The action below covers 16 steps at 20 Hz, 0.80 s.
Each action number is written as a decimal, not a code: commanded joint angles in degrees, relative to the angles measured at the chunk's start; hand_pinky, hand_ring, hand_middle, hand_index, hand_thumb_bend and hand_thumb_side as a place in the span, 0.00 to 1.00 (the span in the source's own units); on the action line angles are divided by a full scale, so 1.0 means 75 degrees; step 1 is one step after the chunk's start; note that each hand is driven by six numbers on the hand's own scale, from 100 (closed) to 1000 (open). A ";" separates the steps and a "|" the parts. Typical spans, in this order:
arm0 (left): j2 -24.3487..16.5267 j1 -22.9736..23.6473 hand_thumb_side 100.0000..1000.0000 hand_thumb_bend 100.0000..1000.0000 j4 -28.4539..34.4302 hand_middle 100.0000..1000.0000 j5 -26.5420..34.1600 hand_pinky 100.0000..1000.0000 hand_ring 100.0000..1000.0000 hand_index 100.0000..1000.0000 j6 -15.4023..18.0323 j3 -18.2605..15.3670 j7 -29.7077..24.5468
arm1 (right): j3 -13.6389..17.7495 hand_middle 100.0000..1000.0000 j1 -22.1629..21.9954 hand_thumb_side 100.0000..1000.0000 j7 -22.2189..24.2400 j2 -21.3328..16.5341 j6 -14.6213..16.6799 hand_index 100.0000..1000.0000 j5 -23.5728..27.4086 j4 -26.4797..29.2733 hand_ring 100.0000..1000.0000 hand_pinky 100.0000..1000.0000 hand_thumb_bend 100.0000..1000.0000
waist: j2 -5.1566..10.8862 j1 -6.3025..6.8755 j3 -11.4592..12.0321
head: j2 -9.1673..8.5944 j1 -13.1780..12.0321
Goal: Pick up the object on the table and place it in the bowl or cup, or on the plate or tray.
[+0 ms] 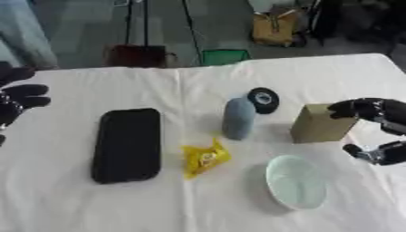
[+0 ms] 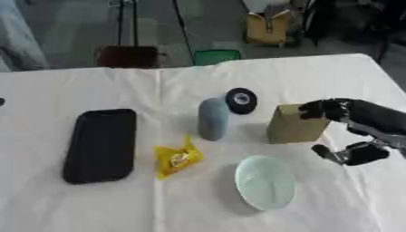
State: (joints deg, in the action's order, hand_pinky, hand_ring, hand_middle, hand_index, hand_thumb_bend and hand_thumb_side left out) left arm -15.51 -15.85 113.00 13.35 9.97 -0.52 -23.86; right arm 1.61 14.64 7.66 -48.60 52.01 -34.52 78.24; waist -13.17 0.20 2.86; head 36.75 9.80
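Observation:
A tan box (image 1: 317, 123) stands upright on the white tablecloth at right. My right hand (image 2: 366, 118) comes in from the right edge, its fingers (image 1: 353, 108) reaching to the box's upper right corner and its thumb (image 1: 358, 152) spread apart lower down, off the box. The hand is open around the box's right side. A pale green bowl (image 1: 296, 181) lies in front of the box. A long black tray (image 1: 127, 144) lies at left. My left hand (image 1: 17, 97) shows at the left edge, open, fingers spread.
A yellow packet (image 1: 205, 157) lies between tray and bowl. A grey-blue oblong object (image 1: 238, 118) and a black round thing (image 1: 263, 99) lie just left of the box. The table's far edge (image 1: 198, 67) runs across the top, with floor clutter beyond.

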 commanded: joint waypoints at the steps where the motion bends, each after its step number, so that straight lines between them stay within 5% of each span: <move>1: -0.0042 -0.0112 0.80 0.04 0.0144 0.82 0.0038 0.80 0.81 0.93 0.0011 0.0020 -0.0038 | 0.0166 0.89 0.0115 0.32 -0.0066 -0.0405 -0.0005 0.91 0.0257 0.0251 0.80 0.81 0.19 | 0.0120 -0.0032 0.0007 | -0.0066 0.0076; 16: -0.0041 -0.0133 0.81 0.04 0.0134 0.83 0.0074 0.80 0.81 0.94 0.0009 0.0103 -0.0137 | 0.0231 0.88 0.0339 0.32 0.0069 -0.0776 -0.0005 0.91 0.0719 0.0218 0.81 0.81 0.20 | 0.0136 -0.0032 0.0146 | -0.0061 0.0493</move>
State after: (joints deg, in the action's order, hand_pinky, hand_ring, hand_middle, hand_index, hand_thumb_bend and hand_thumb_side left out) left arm -15.51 -16.06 113.00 13.62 9.97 0.19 -24.61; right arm 2.48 16.40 7.92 -51.36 51.96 -29.26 79.86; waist -13.15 0.10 4.00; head 36.75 13.10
